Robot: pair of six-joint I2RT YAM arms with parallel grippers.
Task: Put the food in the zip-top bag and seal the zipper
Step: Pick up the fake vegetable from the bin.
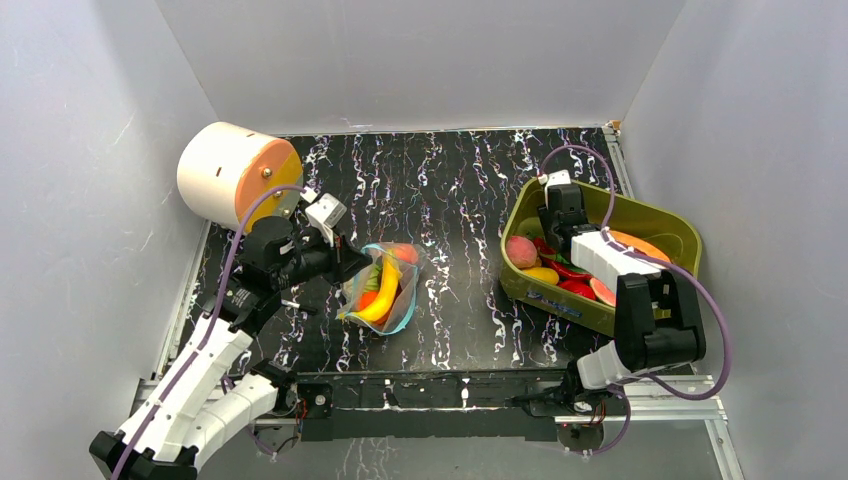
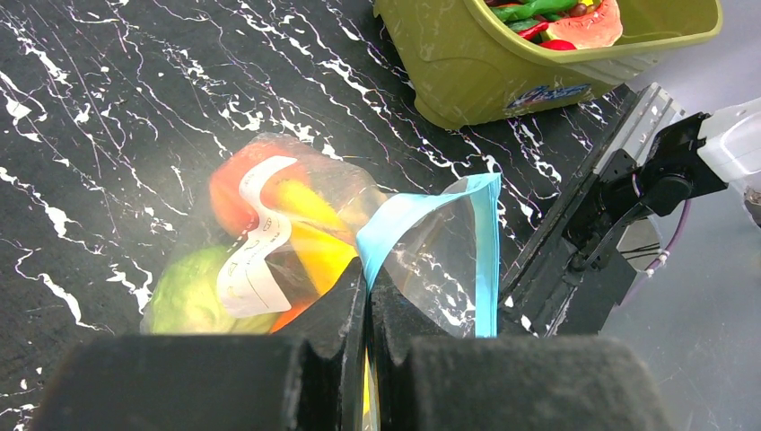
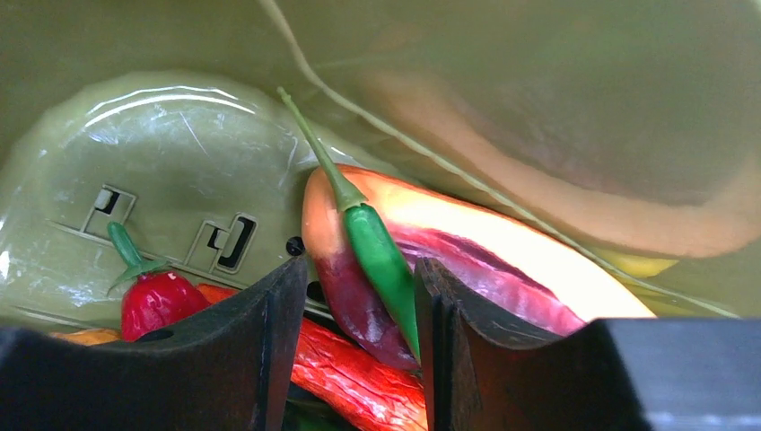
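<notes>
Black-fingered L gripper (image 2: 368,289) reaches fwd, low over the table (image 1: 450,190), jaws together, pinching the zip-top bag (image 2: 440,260) at its teal zipper (image 2: 487,251). Bag lies mid-table w/ banana (image 1: 384,290) and cabbage (image 2: 184,301) inside. R gripper (image 3: 359,296) dips into the olive bin (image 1: 655,218), jaws apart astride a green chilli (image 3: 381,260); grip unclear.

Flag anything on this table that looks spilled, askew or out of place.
Nothing is spilled or visibly damaged. The one oddity is the cream drum with an orange end, lying on its side at the far left corner. The green bin sits angled to the table edge.
</notes>
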